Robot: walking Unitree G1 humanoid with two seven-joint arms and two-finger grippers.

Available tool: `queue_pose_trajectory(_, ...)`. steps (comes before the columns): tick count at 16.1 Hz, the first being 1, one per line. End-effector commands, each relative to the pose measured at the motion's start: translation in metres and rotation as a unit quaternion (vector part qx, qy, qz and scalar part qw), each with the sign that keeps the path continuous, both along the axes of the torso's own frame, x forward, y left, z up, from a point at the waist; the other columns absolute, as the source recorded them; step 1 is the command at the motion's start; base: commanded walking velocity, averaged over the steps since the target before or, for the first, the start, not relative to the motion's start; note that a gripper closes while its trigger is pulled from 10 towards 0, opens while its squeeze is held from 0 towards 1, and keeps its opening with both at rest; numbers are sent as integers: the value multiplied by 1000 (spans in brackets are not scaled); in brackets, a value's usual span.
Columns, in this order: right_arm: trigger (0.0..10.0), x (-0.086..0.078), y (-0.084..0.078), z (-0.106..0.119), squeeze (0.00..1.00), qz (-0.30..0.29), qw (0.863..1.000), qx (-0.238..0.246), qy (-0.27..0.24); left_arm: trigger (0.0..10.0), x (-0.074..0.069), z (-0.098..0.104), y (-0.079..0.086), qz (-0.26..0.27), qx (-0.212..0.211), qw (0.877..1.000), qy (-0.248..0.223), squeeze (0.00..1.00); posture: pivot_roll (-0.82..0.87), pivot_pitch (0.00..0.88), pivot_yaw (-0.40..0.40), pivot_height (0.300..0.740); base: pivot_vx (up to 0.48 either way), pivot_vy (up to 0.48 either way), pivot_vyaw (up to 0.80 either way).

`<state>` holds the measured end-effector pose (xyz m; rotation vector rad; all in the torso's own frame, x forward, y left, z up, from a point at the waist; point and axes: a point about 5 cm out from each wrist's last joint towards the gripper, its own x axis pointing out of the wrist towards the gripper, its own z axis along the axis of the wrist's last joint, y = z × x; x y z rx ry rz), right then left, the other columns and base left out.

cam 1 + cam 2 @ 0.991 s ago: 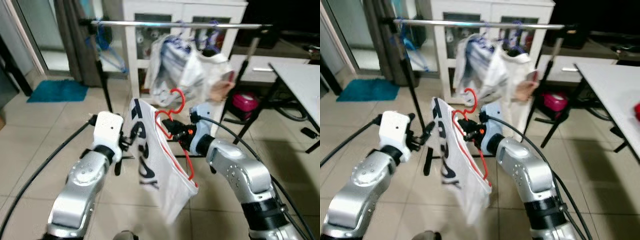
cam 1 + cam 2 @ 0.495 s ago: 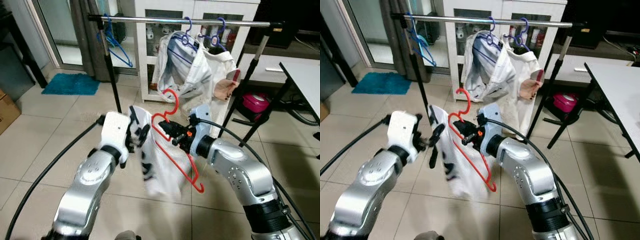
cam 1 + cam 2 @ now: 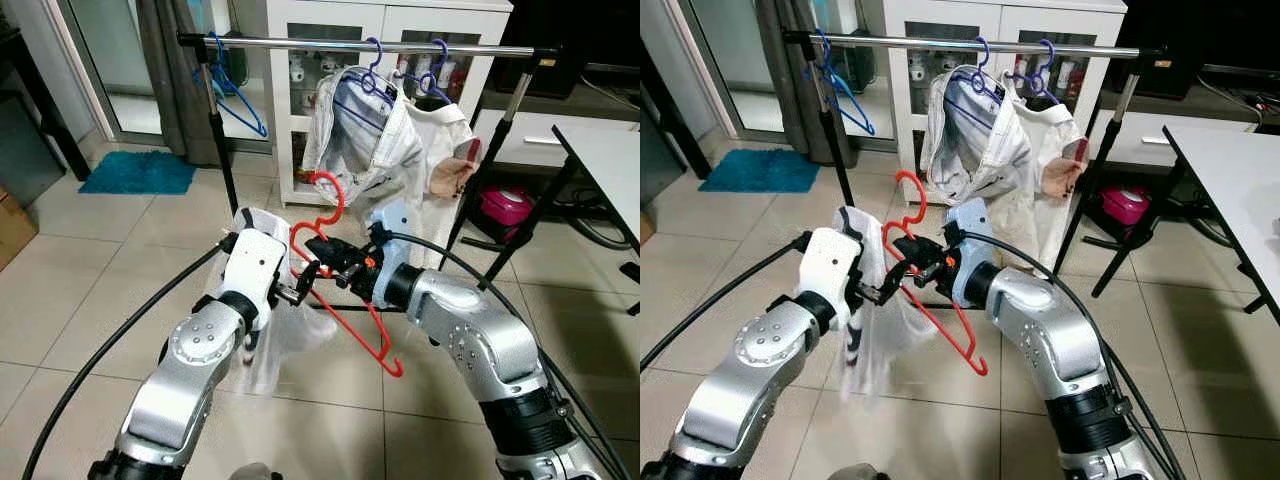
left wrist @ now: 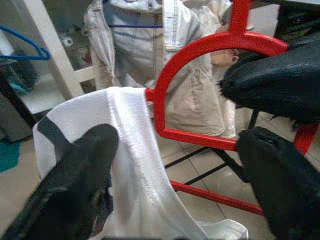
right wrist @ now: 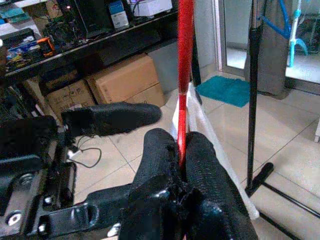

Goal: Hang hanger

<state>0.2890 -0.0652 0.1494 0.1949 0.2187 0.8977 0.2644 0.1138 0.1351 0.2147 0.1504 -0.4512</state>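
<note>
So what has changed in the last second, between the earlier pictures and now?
The white garment is still draped over one end of the red hanger, by the left gripper, which came in toward the hanger. The right gripper stayed shut on the hanger. The clothes rail did not change.

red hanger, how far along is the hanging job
Done: the red plastic hanger is clamped in the right gripper, with the white printed garment draped at one end. In hand: the left gripper is working that cloth beside the hanger. Left: its hook is well below the metal clothes rail, so lifting and hooking it on remain.
</note>
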Motion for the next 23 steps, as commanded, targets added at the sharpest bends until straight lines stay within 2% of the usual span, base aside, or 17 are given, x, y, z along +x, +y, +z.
queue_pose_trajectory(1, 10000, 1, 7, 28, 0, 27, 997, 48, -52, 0, 1, -14, 1, 2, 15, 999, 33, 0, -45, 0, 12, 740, 0, 0, 0)
queue_pose_trajectory(5, 10000, 3, 5, 30, 0, 21, 997, 59, -52, 0, 6, -10, 9, 36, 28, 999, 22, 0, -48, 0, 14, 740, 0, 0, 0)
queue_pose_trajectory(8, 10000, 5, 1, 29, 0, 11, 997, 64, -49, 0, 2, -6, 12, 61, 25, 998, 4, 0, -45, 0, 15, 740, 0, 0, 0)
queue_pose_trajectory(9, 10000, 6, -1, 29, 0, 10, 997, 63, -50, 10000, 0, -4, 14, 80, 16, 997, -6, 0, -45, 0, 15, 740, 0, 0, 0)
queue_pose_trajectory(12, 10000, 9, -6, 30, 0, 6, 997, 63, -54, 10000, -3, -5, 19, 103, -12, 995, -10, 0, -41, 0, 13, 740, 0, 0, 0)
queue_pose_trajectory(13, 10000, 9, -7, 31, 0, 6, 996, 63, -55, 10000, -3, -8, 20, 100, -13, 995, -5, 290, -43, 0, 13, 740, 0, 0, 0)
queue_pose_trajectory(15, 10000, 10, -8, 33, 0, 9, 996, 67, -59, 10000, -2, -6, 16, 79, -15, 997, -13, 169, -44, 0, 14, 740, 0, 0, 0)
queue_pose_trajectory(16, 10000, 10, -8, 34, 0, 10, 996, 70, -61, 10000, 0, -4, 15, 75, -15, 997, -19, 0, -45, 0, 14, 740, 0, 0, 0)
queue_pose_trajectory(20, 10000, 10, -9, 35, 0, 11, 995, 74, -64, 10000, 2, 0, 6, 26, -23, 999, -38, 0, -44, 0, 15, 740, 0, 0, 0)
queue_pose_trajectory(23, 10000, 9, -8, 36, 0, 14, 995, 77, -65, 10000, 4, -4, 8, 34, -12, 999, -29, 0, -43, 0, 19, 740, 0, 0, 0)
